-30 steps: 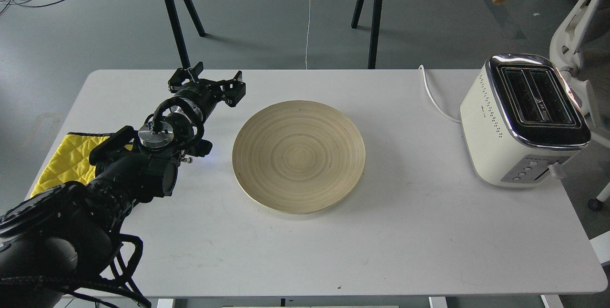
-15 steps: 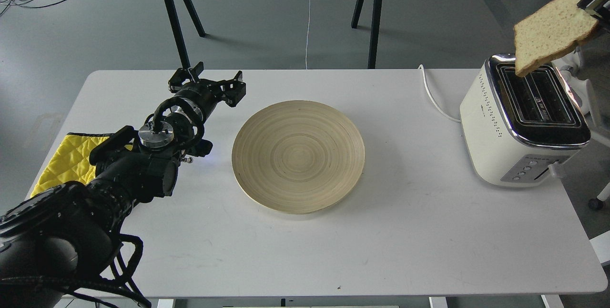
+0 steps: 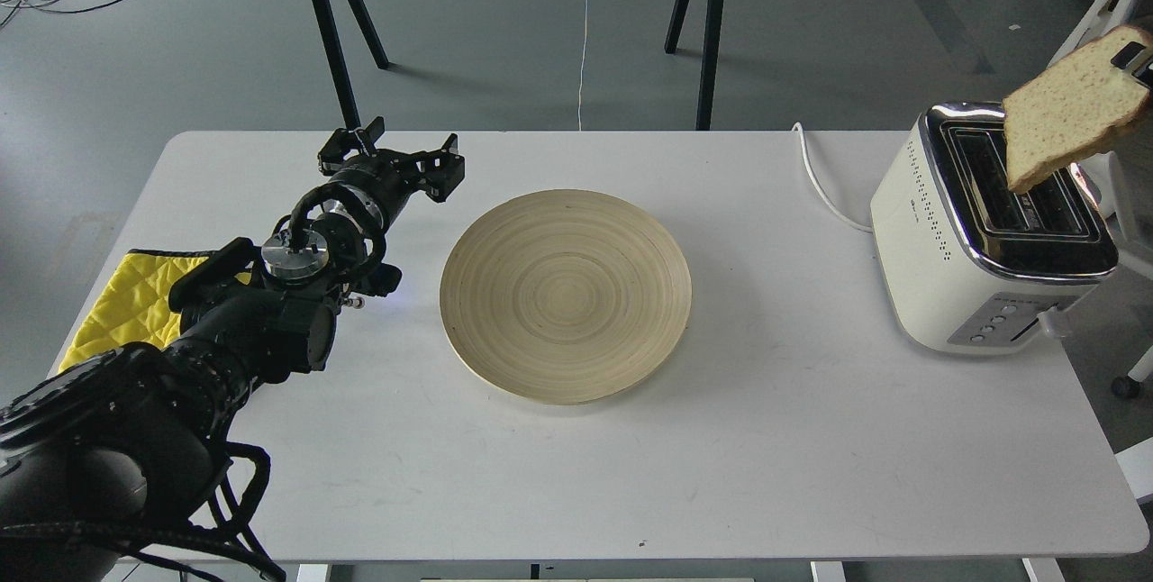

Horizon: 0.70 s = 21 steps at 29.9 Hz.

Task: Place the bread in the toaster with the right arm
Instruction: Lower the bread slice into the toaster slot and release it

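Observation:
The slice of bread (image 3: 1067, 118) hangs tilted in the air at the far right, its lower corner just above the slots of the toaster (image 3: 937, 240). The cream-white toaster stands at the table's right edge, and both dark slots show empty. Only a black fingertip of my right gripper (image 3: 1137, 58) shows, clamped on the bread's upper right corner; the rest of the arm is out of view. My left gripper (image 3: 394, 155) is open and empty, hovering over the table left of the plate.
A round wooden plate (image 3: 566, 294) lies empty mid-table. A yellow quilted cloth (image 3: 117, 303) lies at the left edge under my left arm. The toaster's white cord (image 3: 815, 181) runs off the far edge. A white chair (image 3: 1094, 23) stands behind the toaster.
The bread has come down from the top right corner and moved right, now low over the toaster's slots. My left arm has not moved.

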Each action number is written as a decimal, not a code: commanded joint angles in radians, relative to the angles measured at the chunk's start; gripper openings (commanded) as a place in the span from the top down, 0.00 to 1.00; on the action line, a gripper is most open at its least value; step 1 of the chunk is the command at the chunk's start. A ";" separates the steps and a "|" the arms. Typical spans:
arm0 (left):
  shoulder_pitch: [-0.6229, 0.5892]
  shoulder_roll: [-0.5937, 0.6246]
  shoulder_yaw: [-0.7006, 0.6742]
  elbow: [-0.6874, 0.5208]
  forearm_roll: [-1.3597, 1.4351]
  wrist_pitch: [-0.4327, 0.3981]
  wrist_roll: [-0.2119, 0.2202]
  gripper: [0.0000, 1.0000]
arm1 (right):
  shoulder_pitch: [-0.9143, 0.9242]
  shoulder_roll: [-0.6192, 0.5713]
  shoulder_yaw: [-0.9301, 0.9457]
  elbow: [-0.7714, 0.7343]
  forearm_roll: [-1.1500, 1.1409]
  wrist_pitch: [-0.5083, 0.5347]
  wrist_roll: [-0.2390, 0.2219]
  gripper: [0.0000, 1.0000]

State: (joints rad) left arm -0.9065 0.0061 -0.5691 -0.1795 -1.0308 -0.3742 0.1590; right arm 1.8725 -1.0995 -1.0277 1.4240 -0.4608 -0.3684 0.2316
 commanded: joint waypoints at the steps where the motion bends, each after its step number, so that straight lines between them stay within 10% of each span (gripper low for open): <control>1: 0.000 0.000 0.000 0.000 0.000 0.000 0.001 0.00 | -0.001 0.001 -0.002 0.001 -0.012 0.000 0.000 0.91; 21: 0.000 0.000 0.000 0.000 0.000 0.000 0.001 0.00 | -0.029 0.035 -0.005 -0.004 -0.047 0.014 -0.020 0.90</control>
State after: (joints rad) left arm -0.9066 0.0061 -0.5694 -0.1795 -1.0308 -0.3742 0.1583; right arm 1.8486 -1.0745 -1.0325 1.4220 -0.5055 -0.3567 0.2139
